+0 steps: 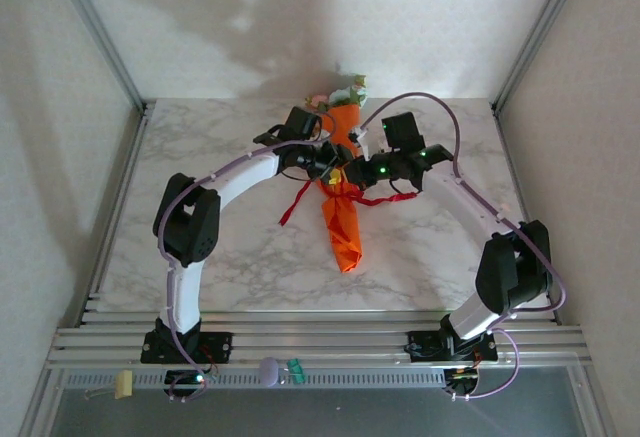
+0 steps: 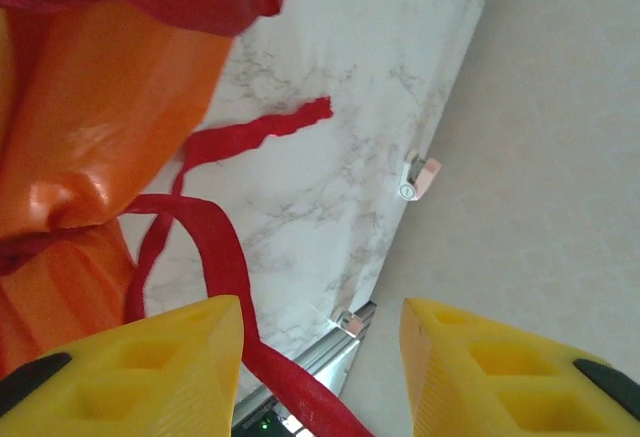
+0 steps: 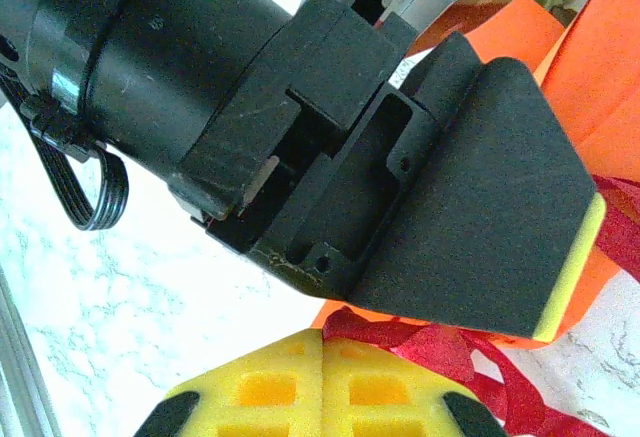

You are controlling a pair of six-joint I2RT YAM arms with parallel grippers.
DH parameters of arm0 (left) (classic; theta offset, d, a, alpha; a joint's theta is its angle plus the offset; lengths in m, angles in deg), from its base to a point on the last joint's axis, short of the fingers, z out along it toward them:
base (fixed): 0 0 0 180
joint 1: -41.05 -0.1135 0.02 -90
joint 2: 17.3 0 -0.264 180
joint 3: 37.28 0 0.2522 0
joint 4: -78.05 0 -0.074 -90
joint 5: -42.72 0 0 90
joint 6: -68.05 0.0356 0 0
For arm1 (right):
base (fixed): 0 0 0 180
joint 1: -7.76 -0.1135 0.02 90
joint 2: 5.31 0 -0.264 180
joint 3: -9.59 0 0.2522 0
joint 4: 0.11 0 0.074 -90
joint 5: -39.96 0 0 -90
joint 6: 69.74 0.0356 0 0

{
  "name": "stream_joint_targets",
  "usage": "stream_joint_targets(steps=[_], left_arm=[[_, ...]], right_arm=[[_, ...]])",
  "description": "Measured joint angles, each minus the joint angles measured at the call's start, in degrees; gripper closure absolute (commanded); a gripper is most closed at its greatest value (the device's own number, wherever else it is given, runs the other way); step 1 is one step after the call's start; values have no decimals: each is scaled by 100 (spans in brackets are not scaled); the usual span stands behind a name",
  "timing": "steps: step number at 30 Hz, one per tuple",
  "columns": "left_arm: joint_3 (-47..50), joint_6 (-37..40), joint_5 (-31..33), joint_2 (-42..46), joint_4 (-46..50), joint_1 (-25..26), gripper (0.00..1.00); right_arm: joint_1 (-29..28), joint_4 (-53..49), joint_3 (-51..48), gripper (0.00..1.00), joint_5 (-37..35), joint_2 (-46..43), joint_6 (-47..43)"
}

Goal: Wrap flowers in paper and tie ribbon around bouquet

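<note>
Left gripper (image 2: 318, 352) stands partly open, its yellow fingers (image 2: 170, 357) apart, and a strand of the ribbon (image 2: 215, 247) runs loose through the gap close to the 9 o'clock finger, unpinched. Right gripper (image 3: 322, 342) is pressed fully closed, and red ribbon bunches out from its very tips, so it looks pinched there. From above, the bouquet (image 1: 341, 212) lies mid-table (image 1: 230, 247), flowers (image 1: 340, 93) at 12 o'clock and its pointed tip toward 6. Both wrists crowd over its waist, hiding the tie point. One ribbon tail trails to 8 o'clock, another to 3. The left arm's black wrist housing (image 3: 200, 87) blocks most of the right wrist camera, with orange paper (image 3: 600, 47) behind it at 2 o'clock. A small pale clip (image 2: 418, 177) sits on the table edge.
</note>
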Motion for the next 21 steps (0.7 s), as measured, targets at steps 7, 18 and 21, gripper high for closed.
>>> stream_joint_targets(steps=[7, 18, 21], left_arm=[[223, -107, -229, 2, -129, 59, 48], [291, -81, -328, 68, -50, 142, 48], [291, -76, -369, 68, 37, 234, 51]], right_arm=[[0, 35, -214, 100, -22, -94, -55], [-103, -35, -608, 100, -358, -468, -365], [-190, -76, -608, 100, -494, -468, -514]])
